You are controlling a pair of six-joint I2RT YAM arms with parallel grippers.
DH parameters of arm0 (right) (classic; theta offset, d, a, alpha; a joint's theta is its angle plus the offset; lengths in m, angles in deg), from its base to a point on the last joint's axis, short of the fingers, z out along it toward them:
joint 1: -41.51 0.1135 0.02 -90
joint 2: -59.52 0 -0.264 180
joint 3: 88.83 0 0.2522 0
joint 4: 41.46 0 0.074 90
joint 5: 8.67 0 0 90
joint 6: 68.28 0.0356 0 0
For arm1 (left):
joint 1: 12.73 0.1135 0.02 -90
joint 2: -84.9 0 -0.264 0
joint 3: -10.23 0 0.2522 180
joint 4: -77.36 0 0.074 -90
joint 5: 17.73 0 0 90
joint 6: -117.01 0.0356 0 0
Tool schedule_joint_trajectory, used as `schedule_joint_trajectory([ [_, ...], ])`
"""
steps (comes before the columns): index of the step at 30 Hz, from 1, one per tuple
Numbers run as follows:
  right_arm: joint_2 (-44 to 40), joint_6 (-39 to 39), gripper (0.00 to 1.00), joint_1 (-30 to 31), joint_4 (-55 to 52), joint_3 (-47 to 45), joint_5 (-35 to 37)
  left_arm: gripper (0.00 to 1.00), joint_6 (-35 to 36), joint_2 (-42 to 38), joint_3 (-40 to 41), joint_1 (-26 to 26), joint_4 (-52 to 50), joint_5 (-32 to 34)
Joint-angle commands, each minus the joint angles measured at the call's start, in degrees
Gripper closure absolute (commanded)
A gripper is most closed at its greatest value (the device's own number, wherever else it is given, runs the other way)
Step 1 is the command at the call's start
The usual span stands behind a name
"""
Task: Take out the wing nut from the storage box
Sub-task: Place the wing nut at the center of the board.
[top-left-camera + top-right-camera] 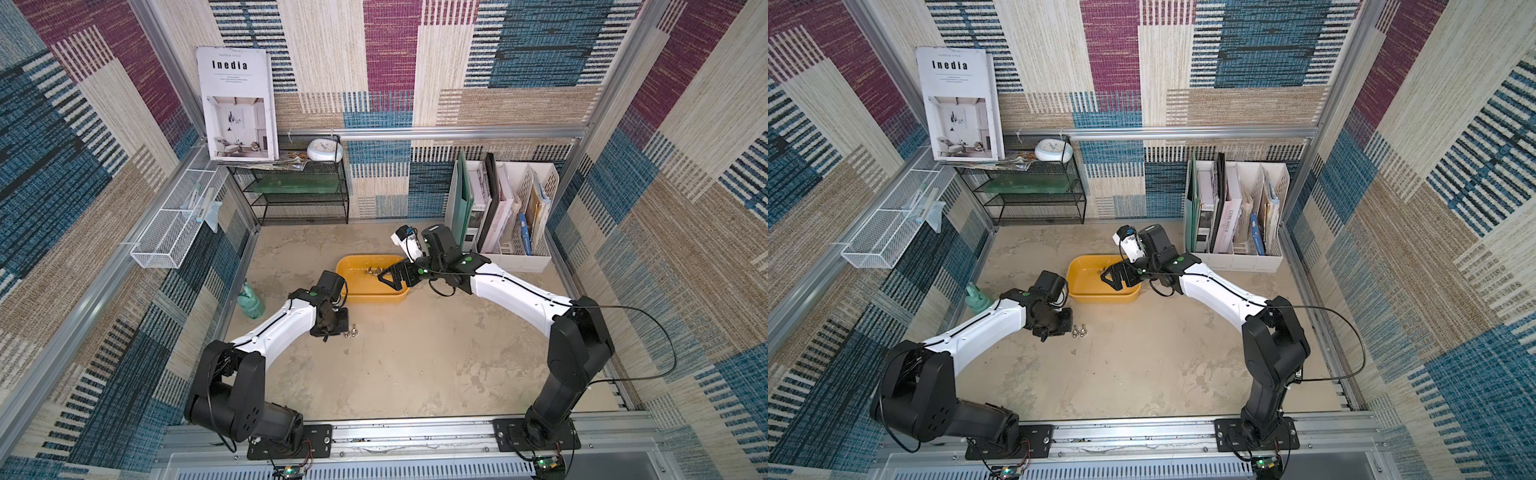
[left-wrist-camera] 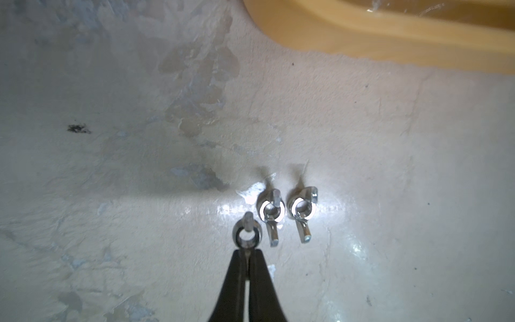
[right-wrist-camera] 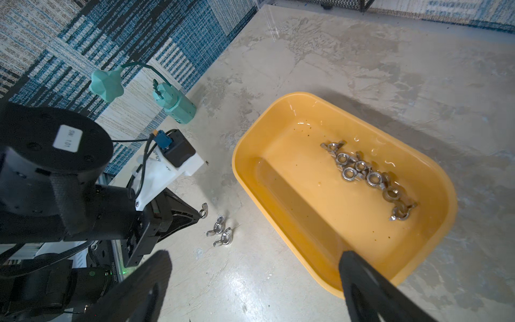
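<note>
The storage box [image 1: 374, 297] [image 3: 240, 172] is a shallow yellow tub at mid-table. Several metal wing nuts [image 3: 367, 178] lie in a line inside it. My left gripper [image 2: 248, 252] [image 3: 200, 214] hangs just in front of the box's left end, shut on one wing nut [image 2: 247, 236] that it holds by a wing just above the table. Two more wing nuts [image 2: 271, 214] [image 2: 303, 212] [image 1: 351, 331] lie side by side on the table right beside it. My right gripper [image 3: 255, 255] [image 1: 388, 278] is open and empty over the box's right front rim.
A teal bottle with a flower-shaped cap [image 1: 250, 301] stands by the left wall. A black wire shelf [image 1: 299, 195] is at the back left, a white file organizer [image 1: 503, 216] at the back right. A white mesh basket [image 1: 174, 226] hangs on the left wall.
</note>
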Motion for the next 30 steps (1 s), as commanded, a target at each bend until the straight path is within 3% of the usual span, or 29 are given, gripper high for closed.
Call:
schedule_joint_trajectory([
  [1, -0.9, 0.1, 0.01, 0.0, 1.7, -0.4, 0.7, 1.00, -0.2, 1.0, -0.5, -0.1, -0.6, 1.0],
  [25, -0.4, -0.5, 0.01, 0.1, 1.5, -0.4, 1.4, 1.00, 0.6, 7.4, -1.2, 0.0, 0.3, -0.4],
  [30, -0.2, -0.6, 0.01, 0.1, 1.4, -0.2, 1.5, 0.86, 0.5, 7.5, -1.3, -0.2, 0.1, -0.4],
])
